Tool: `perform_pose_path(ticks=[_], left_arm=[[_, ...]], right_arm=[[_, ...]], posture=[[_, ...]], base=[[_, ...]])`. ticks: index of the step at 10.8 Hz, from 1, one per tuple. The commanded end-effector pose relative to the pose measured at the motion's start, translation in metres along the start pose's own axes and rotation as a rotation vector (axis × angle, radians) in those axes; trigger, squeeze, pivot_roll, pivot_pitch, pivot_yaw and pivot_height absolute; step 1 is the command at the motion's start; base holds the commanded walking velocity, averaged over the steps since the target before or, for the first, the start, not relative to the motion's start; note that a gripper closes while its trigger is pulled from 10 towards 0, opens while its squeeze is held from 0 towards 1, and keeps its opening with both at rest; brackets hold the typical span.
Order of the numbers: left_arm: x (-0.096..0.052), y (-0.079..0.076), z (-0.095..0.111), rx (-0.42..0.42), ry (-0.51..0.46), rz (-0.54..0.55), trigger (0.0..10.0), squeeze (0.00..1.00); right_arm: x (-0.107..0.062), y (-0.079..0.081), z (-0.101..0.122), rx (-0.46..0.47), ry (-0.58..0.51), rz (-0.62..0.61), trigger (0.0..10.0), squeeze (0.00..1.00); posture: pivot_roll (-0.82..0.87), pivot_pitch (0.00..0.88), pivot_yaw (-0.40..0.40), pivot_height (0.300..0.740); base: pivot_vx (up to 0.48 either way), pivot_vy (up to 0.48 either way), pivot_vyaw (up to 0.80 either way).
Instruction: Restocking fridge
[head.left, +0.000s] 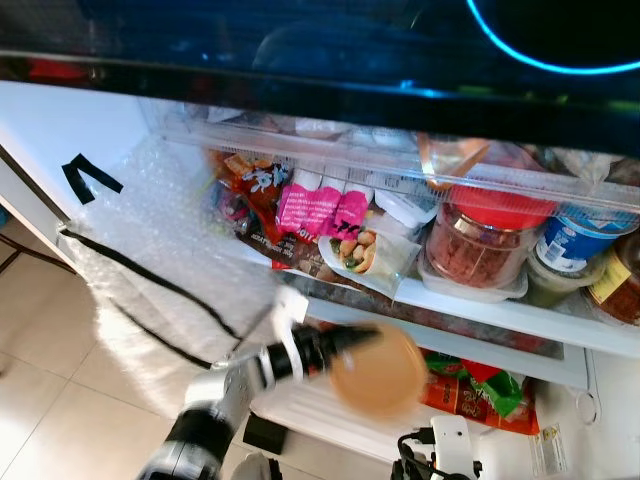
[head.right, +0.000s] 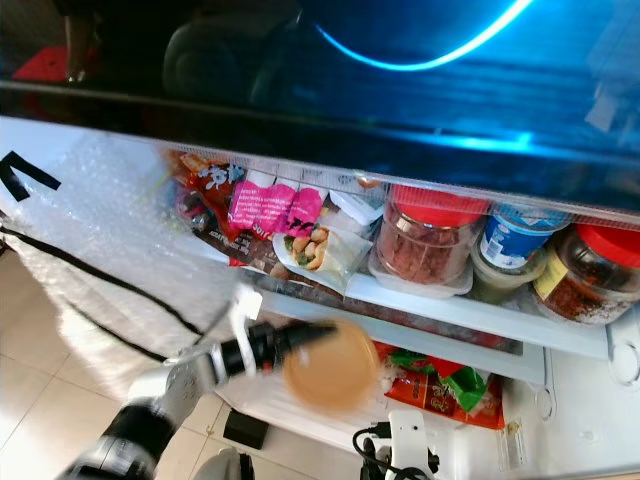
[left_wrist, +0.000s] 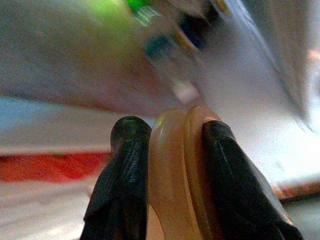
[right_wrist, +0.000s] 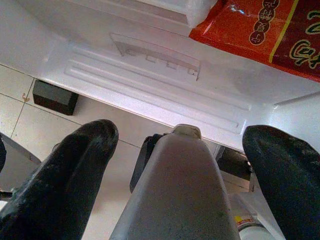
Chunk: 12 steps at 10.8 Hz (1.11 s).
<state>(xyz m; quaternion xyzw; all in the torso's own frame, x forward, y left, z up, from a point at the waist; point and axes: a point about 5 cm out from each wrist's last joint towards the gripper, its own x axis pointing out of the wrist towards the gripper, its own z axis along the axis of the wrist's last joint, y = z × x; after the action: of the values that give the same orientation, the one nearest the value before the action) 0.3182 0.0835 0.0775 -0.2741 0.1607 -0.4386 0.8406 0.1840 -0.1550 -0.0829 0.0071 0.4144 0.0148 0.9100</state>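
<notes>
Bright daylight, blue glare streaks on the dark top, left wrist view motion-blurred.

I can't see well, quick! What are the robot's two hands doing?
Left gripper: closed on a round tan lid.
Right gripper: open, holding nothing.

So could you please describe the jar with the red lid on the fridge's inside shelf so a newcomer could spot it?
Start at the open fridge's inside shelf, crowded with packets and jars. Right of the pink packets stands a clear round jar in a shallow white tray. Its wide red lid and reddish-brown contents set it apart from the blue-labelled tub beside it.
</notes>
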Motion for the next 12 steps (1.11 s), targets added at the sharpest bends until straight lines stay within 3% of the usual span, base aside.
perform_pose_path(ticks=[1,5,9,10,11,12], left_arm=[[-0.002,0.006,0.003,0.003,-0.038,0.062,10.0,0.00],[-0.001,0.027,0.027,-0.056,-0.279,0.306,10.0,0.00],[-0.002,0.036,0.028,-0.101,-0.335,0.469,10.0,0.00],[-0.001,0.037,0.029,-0.128,-0.343,0.480,10.0,0.00],[-0.003,0.040,0.029,-0.214,-0.382,0.520,10.0,0.00],[-0.003,0.041,0.029,-0.226,-0.389,0.533,10.0,0.00]], right_arm=[[-0.012,0.008,-0.043,0.027,0.162,0.016,10.0,0.00],[-0.011,0.008,-0.042,0.029,0.160,0.014,10.0,0.00],[-0.012,0.007,-0.044,0.029,0.162,0.011,10.0,0.00],[-0.012,0.007,-0.044,0.029,0.163,0.012,10.0,0.00],[-0.012,0.007,-0.044,0.028,0.164,0.012,10.0,0.00],[-0.012,0.007,-0.045,0.028,0.165,0.012,10.0,0.00]], posture=[[-0.09,0.180,0.051,0.664],[-0.10,0.179,0.051,0.664],[-0.11,0.187,0.050,0.664],[-0.11,0.188,0.049,0.664],[-0.11,0.191,0.049,0.664],[-0.12,0.192,0.049,0.664]], base=[[0.000,0.000,0.00],[0.000,0.000,0.00],[0.000,0.000,0.00],[0.000,0.000,0.00],[0.000,0.000,0.00],[0.000,0.000,0.00]])
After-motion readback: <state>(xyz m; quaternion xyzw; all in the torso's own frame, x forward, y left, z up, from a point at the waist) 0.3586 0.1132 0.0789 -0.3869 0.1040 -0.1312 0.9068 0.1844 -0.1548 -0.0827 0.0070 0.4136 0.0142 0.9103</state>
